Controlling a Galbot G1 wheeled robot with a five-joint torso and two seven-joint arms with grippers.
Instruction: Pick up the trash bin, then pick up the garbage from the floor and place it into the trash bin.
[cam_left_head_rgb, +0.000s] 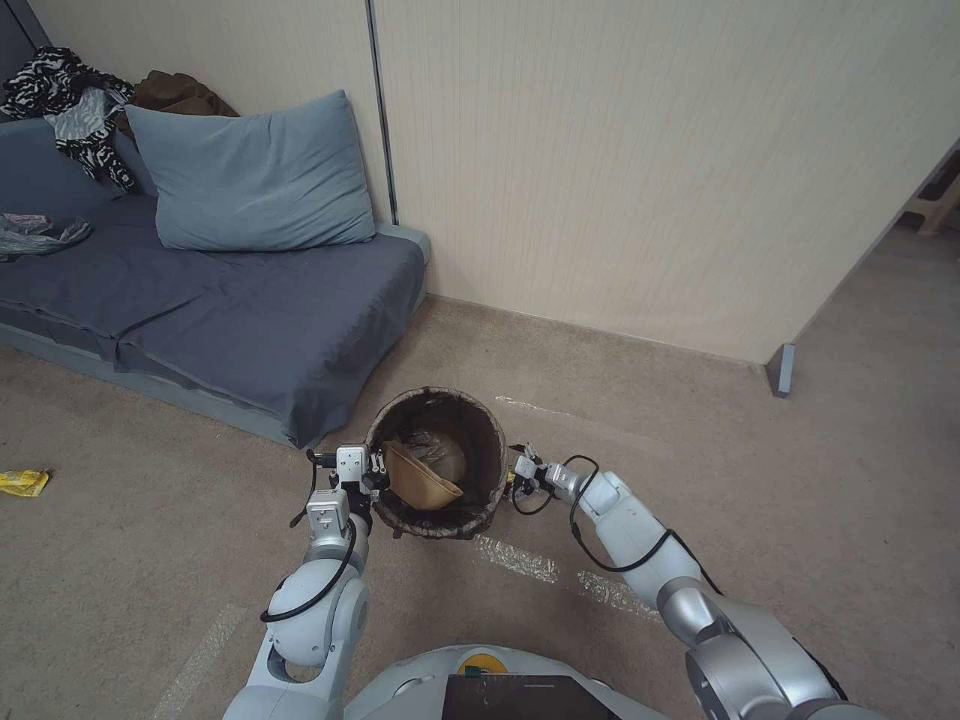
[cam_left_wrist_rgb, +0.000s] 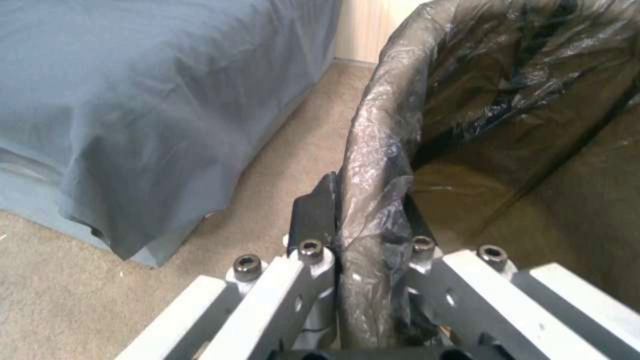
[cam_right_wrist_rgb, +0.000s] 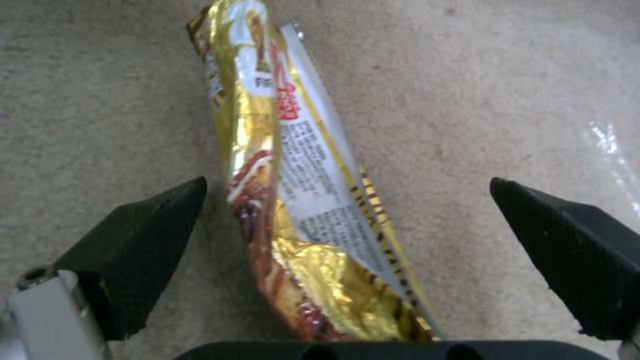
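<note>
The left pincer (cam_left_head_rgb: 372, 478) was clamped on the rim of the trash bin (cam_left_head_rgb: 437, 462), at the bin's nine o'clock side in the head view; the left wrist view showed its dark fingers (cam_left_wrist_rgb: 313, 215) pressed together over the folded dark grey liner (cam_left_wrist_rgb: 380, 165), one outside the rim and one inside. The bin stood or hung just in front of the robot, near the corner of the grey-blue mattress (cam_left_head_rgb: 230, 320) that lay at ten o'clock, with a blue pillow (cam_left_head_rgb: 255, 175) propped against the pale wall (cam_left_head_rgb: 650, 150). Inside the bin a tan paper bag (cam_left_head_rgb: 420, 480) leaned against the nine o'clock wall, and a pale crumpled piece lay deeper behind it. The right pincer (cam_left_head_rgb: 517, 473) hovered at the bin's three o'clock side, just beside its rim. In the right wrist view its fingers (cam_right_wrist_rgb: 140, 250) stood spread wide, and a gold snack wrapper (cam_right_wrist_rgb: 300, 200) with white and red print lay lengthwise between them, touching neither pad, on the beige carpet (cam_right_wrist_rgb: 500, 100). Far off at nine o'clock in the head view, another yellow wrapper (cam_left_head_rgb: 22, 483) lay on the carpet. Black-and-white patterned clothing (cam_left_head_rgb: 60, 100) sat heaped on the mattress at eleven o'clock.
</note>
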